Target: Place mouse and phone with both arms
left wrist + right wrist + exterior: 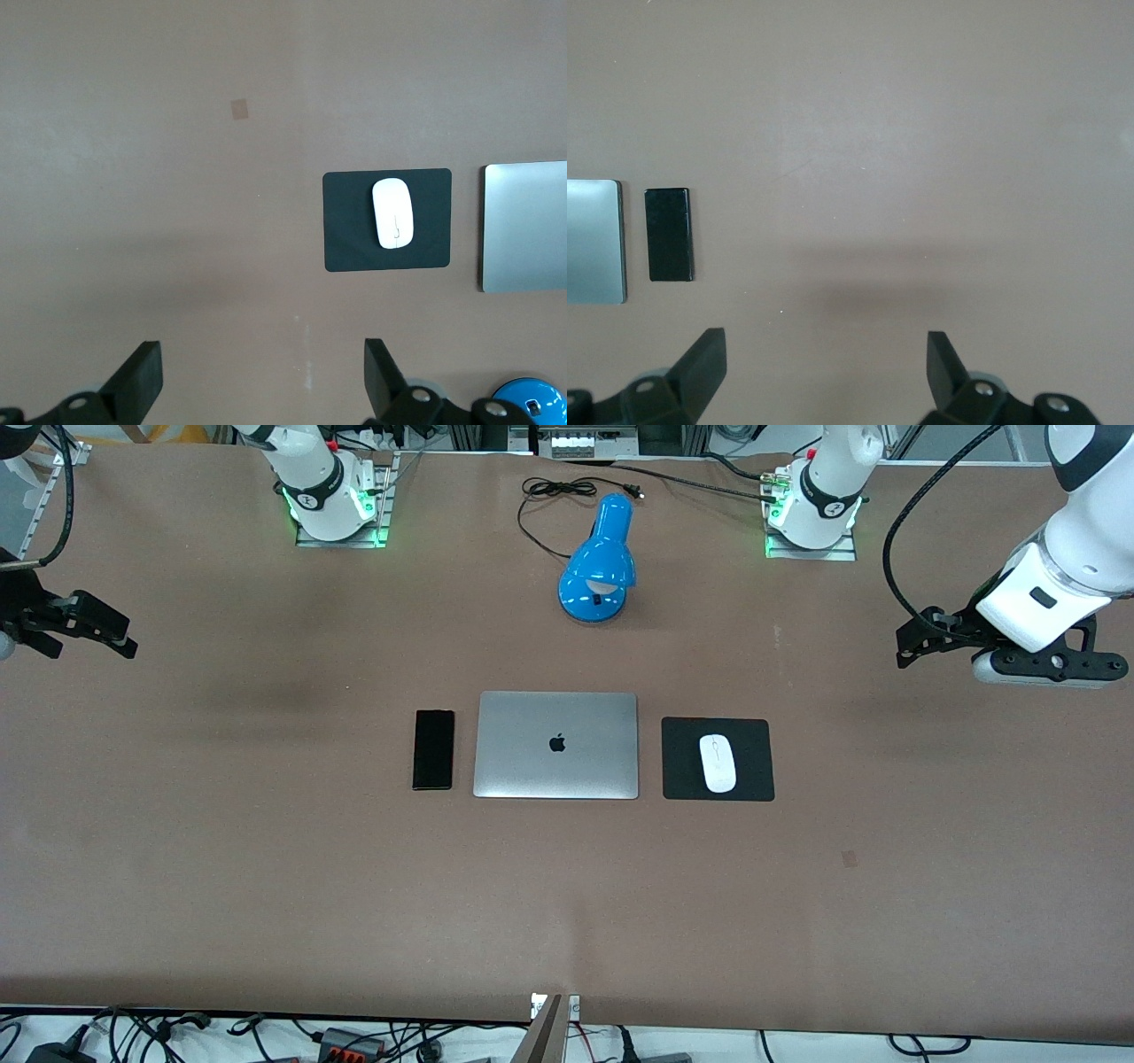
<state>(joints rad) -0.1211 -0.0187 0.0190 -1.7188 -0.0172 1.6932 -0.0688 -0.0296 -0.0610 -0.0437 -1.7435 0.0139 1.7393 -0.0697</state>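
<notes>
The white mouse (717, 763) lies on a square black mat (753, 779), beside the closed silver laptop (555, 745) toward the left arm's end. It also shows in the left wrist view (392, 213). The black phone (433, 749) lies flat beside the laptop toward the right arm's end, and shows in the right wrist view (669, 234). My left gripper (908, 646) hangs open and empty over bare table at the left arm's end (263, 372). My right gripper (111, 631) hangs open and empty over bare table at the right arm's end (826, 363).
A blue desk lamp (600, 562) lies on the table farther from the front camera than the laptop, its black cord (558, 491) looped near the bases. The brown table (266, 886) stretches wide around the row of things.
</notes>
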